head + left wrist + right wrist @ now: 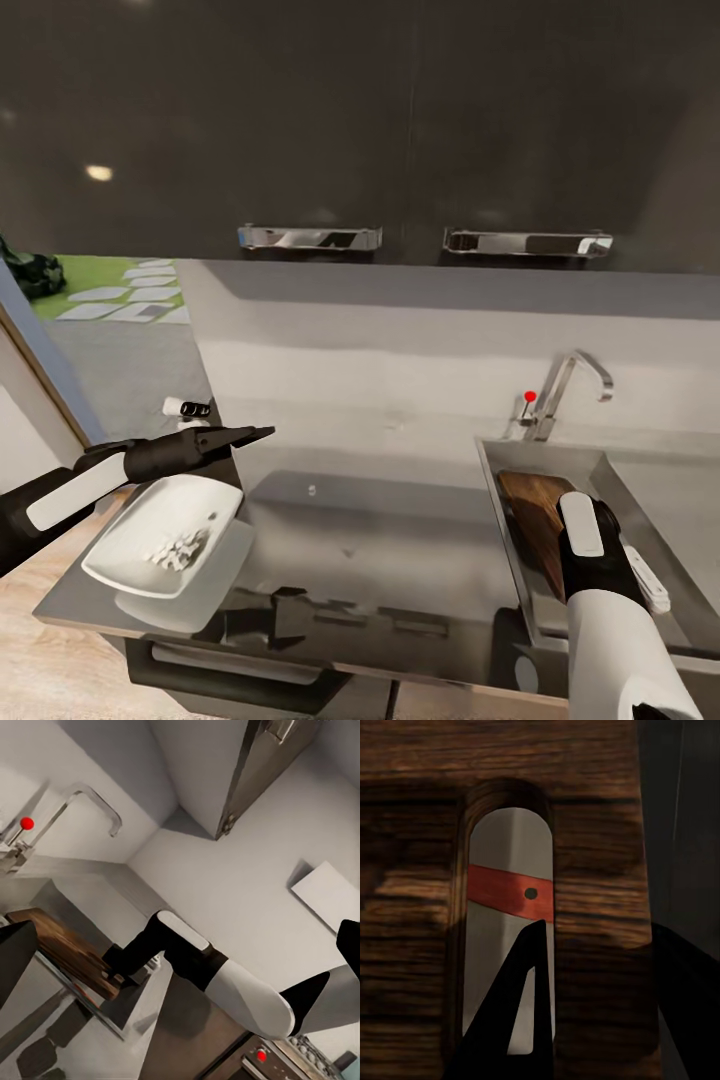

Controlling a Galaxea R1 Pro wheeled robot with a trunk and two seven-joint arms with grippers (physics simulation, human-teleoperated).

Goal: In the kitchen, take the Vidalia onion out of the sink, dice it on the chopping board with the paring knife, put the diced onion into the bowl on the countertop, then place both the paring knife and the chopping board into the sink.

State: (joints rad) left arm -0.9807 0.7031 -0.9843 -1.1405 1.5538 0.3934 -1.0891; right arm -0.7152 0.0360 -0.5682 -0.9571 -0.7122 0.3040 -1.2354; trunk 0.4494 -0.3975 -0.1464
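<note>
Stage: late, by my judgement. The diced onion point(182, 548) lies in the bowl point(135, 545), the board point(535, 510) is already in the sink point(610, 465), and a red strip with a dark dot, likely the knife point(510, 891) handle, shows through the board's slot point(506, 922) in the right wrist view.
Board: dark wood, leaning at a tilt inside the basin below the tap point(570, 385); the right arm hides its lower end.
Knife: under or behind the board, seen through the slot alone; whether it rests flat on the steel I cannot tell.
Bowl: on the worktop point(400, 540) at the left end, well apart from the sink, sitting on what looks like a pale mat or a reflection.
Right pincer point(585, 1020): down in the sink, right at the slot end of the board. One dark finger point(521, 1020) crosses the slot, another shows at the frame's edge; whether they clamp the board or stand loose I cannot tell.
Left pincer point(240, 436): hangs above the bowl, fingers spread wide open with nothing between them.
Risk, board: if the right pincer has hold and lets go with the board tilted, it may slide or slap down onto the knife.
Risk, lift-out: a finger caught in the slot could drag the board back out as the arm rises.
Risk, bowl: the left arm hangs close over the rim; a careless sweep could tip the onion out.
</note>
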